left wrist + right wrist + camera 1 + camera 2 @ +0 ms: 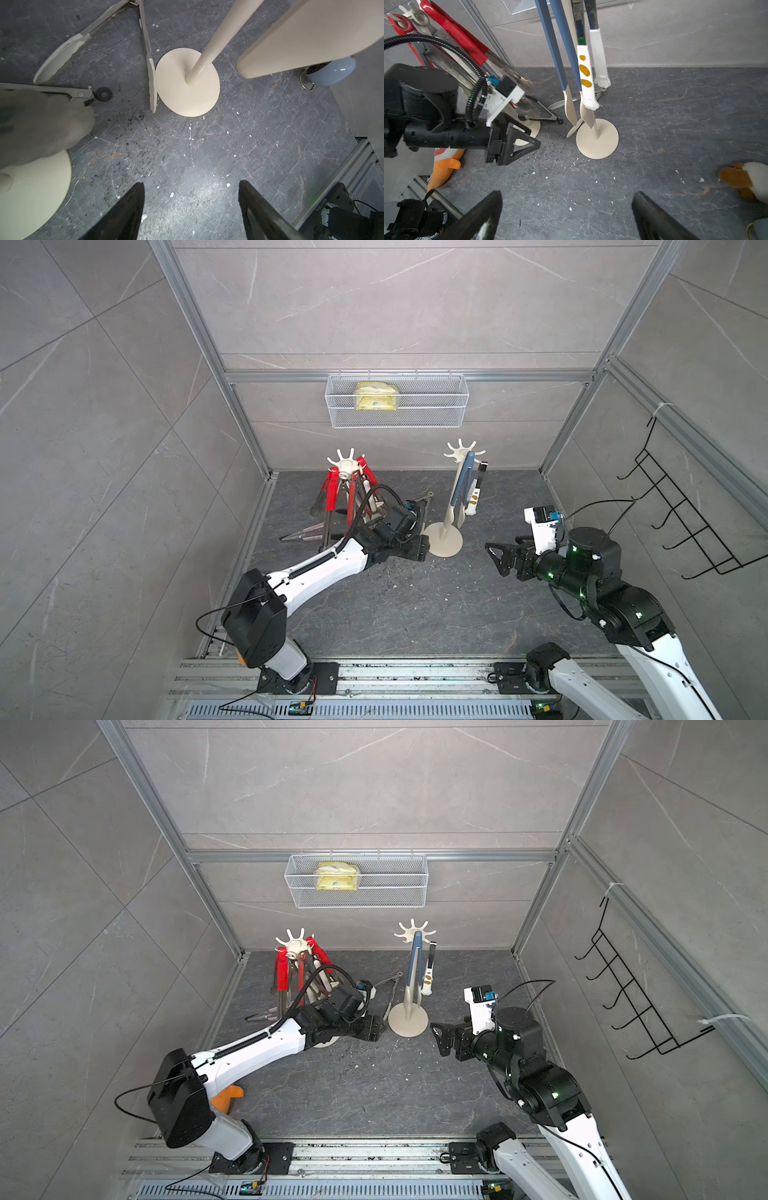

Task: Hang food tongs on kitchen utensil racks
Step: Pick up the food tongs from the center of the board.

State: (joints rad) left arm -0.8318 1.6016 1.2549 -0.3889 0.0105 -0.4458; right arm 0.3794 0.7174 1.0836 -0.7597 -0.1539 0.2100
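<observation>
Now the left gripper (191, 182) and right gripper (566, 193) are both open and empty; cream tongs (146, 47) lie on the floor (249, 145) by a rack (187, 99); next, grab them.

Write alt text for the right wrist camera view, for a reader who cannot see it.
The right gripper hangs open and empty above a dark stone floor, facing a cream rack hung with blue-handled tongs and white cat-paw tongs. To one side, the left gripper sits low beside a second rack carrying red-handled tongs.
</observation>
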